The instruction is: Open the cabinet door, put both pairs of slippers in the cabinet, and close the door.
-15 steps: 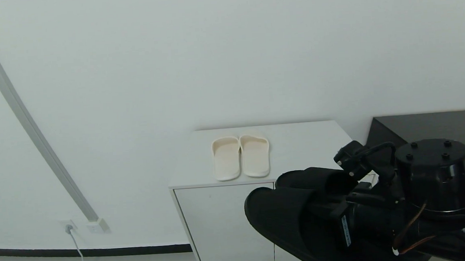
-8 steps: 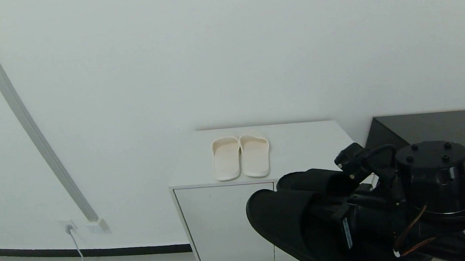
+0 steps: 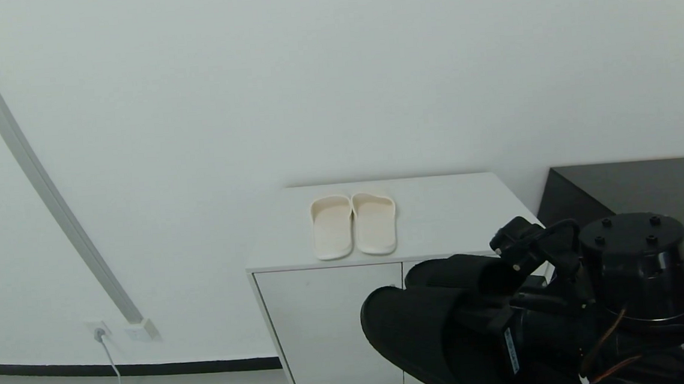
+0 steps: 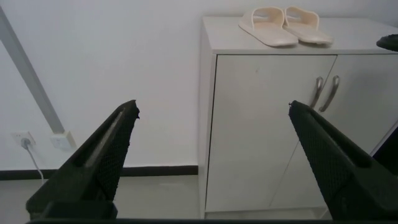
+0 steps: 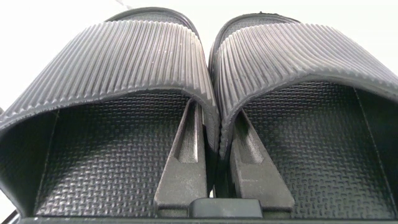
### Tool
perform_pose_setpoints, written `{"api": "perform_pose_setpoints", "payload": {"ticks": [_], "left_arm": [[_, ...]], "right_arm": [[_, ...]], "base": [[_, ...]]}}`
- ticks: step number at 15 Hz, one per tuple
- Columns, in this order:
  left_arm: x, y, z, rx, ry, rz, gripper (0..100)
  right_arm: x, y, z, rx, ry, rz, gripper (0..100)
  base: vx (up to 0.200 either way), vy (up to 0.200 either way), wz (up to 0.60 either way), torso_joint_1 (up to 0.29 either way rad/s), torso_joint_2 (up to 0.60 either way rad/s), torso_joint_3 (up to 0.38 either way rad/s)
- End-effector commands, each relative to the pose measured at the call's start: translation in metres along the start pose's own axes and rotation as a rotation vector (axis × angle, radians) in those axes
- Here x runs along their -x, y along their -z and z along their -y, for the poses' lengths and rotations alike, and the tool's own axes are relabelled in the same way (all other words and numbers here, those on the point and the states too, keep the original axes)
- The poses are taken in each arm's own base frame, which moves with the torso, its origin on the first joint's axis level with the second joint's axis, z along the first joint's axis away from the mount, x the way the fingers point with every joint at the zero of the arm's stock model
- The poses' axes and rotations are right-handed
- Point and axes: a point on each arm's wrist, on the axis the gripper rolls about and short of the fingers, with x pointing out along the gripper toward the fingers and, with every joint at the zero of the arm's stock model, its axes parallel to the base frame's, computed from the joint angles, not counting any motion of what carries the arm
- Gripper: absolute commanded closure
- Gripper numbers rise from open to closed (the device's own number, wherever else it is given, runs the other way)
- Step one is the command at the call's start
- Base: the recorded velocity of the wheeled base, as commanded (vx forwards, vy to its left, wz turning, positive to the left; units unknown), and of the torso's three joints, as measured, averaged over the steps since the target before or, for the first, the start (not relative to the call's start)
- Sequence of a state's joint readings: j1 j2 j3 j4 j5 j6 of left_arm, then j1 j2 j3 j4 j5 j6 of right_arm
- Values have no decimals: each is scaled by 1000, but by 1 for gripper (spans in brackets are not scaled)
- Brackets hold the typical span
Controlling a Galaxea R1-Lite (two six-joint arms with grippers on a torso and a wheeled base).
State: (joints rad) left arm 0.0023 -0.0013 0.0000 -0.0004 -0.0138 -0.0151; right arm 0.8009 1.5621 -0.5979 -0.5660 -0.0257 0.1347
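My left claw (image 4: 212, 107) hangs wide open and empty facing the cabinet (image 3: 445, 209) (its door (image 3: 333, 325) shut, cream slippers (image 3: 353, 226) on its top), while my right claw (image 5: 214, 118) pinches the black slippers (image 3: 417, 322) together before it, so nothing is stowed yet.

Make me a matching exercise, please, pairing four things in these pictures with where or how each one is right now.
Things:
1. cream slippers
2. black slippers
3. cabinet doors
4. left gripper

Places or states:
A. open, holding nothing
B. pinched together by the right gripper
C. lying side by side on the cabinet top
D. shut

Right pairs: 1-C, 2-B, 3-D, 4-A.
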Motion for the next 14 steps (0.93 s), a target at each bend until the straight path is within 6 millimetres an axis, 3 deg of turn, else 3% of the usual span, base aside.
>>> {"api": "perform_pose_setpoints", "payload": {"ticks": [1, 14], "left_arm": [[0, 0, 0, 0, -1, -2, 0], [0, 0, 0, -3, 2, -2, 0]], "right_arm": [[-1, 2, 0, 0, 2, -8, 100], [-5, 6, -1, 4, 0, -30, 100]], "base": [[0, 0, 0, -159, 388, 212], [0, 0, 0, -212, 520, 301]]}}
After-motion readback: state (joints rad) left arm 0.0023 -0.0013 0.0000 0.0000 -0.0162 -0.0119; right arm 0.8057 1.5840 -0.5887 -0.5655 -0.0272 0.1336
